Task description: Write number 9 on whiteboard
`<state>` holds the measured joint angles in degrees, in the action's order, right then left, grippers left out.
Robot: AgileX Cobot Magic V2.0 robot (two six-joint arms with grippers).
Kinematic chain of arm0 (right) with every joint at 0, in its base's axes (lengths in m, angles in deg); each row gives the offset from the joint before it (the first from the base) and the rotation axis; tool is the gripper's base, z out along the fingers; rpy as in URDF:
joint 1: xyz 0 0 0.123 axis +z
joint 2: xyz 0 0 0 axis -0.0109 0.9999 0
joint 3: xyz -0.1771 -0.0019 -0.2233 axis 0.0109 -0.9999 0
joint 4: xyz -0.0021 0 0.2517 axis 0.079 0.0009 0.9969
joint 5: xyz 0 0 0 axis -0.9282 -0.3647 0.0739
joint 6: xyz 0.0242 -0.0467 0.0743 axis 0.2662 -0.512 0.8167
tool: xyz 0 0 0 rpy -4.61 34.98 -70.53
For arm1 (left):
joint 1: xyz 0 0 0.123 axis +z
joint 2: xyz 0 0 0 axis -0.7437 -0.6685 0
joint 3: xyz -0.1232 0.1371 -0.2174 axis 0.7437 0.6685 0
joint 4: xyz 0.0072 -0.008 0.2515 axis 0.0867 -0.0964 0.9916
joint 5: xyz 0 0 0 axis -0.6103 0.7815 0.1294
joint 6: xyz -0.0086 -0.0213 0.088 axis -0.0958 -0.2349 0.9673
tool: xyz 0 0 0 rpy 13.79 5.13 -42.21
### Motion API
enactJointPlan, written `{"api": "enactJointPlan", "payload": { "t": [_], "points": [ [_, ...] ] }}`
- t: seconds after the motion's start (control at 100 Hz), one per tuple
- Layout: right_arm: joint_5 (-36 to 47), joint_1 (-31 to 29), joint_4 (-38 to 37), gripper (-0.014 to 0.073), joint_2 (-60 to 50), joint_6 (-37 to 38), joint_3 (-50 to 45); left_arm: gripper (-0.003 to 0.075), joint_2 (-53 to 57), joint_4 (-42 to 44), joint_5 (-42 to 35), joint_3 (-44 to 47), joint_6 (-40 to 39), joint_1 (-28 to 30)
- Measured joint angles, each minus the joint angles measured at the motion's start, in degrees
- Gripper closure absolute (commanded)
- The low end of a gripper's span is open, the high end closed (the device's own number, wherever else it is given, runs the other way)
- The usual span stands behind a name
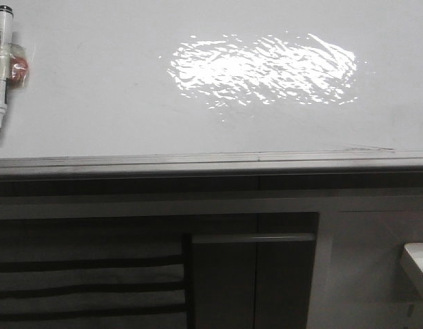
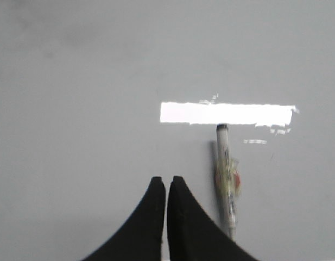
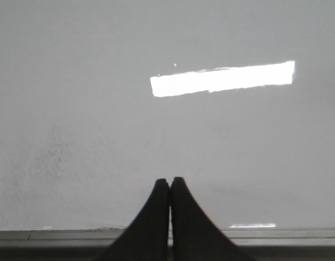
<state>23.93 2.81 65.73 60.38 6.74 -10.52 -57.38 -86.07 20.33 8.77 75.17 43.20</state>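
One whiteboard (image 1: pixel 94 103), glossy, bare of any number 9. One marker (image 1: pixel 1 65) lying at its far left, just beside the left pincer (image 2: pixel 166 182). Left and right pincer (image 3: pixel 170 182): both clenched, grasping nothing, above the board.

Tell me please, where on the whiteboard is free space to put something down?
Most of the whiteboard is bare: the whole stretch from the marker at the far left edge across to the right side, down to the silver edge strip, glare patch included. Only the left edge is taken, by the marker and a small reddish item beside it.
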Motion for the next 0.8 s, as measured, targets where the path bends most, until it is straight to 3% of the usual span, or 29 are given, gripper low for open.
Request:
{"api": "enactJointPlan", "payload": {
  "t": [0.31,0.8],
  "points": [
    [-11.60,0.00,-3.81,0.0666,17.10,0.00,16.38,0.0741,-13.17,0.74,10.52,-16.90,0.00,0.00],
    [-12.76,0.00,-4.33,0.0666,24.51,0.00,18.51,0.0741,-17.81,1.07,11.97,-17.83,0.12,0.00]
  ]
}}
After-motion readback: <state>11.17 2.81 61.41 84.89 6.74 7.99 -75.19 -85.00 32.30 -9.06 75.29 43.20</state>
